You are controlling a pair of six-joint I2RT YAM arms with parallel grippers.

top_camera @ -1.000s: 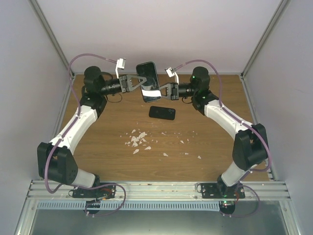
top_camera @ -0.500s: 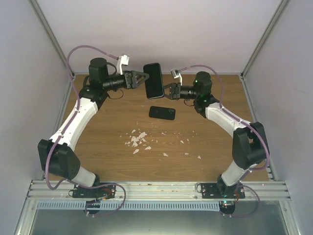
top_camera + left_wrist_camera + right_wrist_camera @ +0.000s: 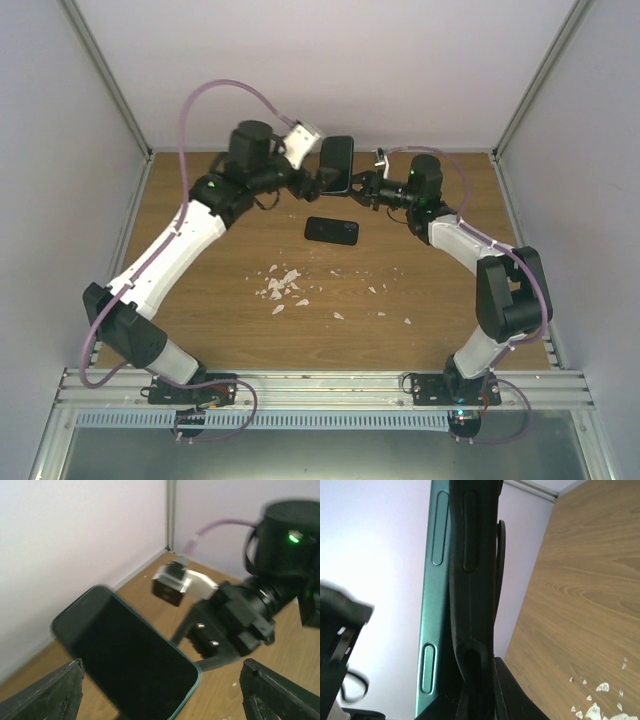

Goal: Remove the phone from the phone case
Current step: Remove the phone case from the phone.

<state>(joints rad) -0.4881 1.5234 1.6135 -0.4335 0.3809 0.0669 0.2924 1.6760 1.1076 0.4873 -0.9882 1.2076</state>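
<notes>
The phone point(image 3: 336, 164), a dark screen with a green rim, is held upright in the air at the back of the table. In the right wrist view its green edge point(image 3: 432, 605) shows beside the black phone case point(image 3: 472, 580), which bulges away from it. My right gripper point(image 3: 360, 186) is shut on the case's lower end point(image 3: 485, 700). My left gripper point(image 3: 308, 180) is open; in the left wrist view point(image 3: 161, 680) its fingers point(image 3: 50, 695) stand wide on either side of the phone's screen point(image 3: 125, 665) without touching it.
A second dark phone-shaped slab point(image 3: 332, 230) lies flat on the wooden table point(image 3: 200, 300) below the held phone. White crumbs point(image 3: 284, 285) are scattered mid-table. Pale walls close in the back and both sides.
My left gripper has opened and let go of the phone, and the left arm has swung right. The right gripper has carried the phone rightward and toward the back wall.
</notes>
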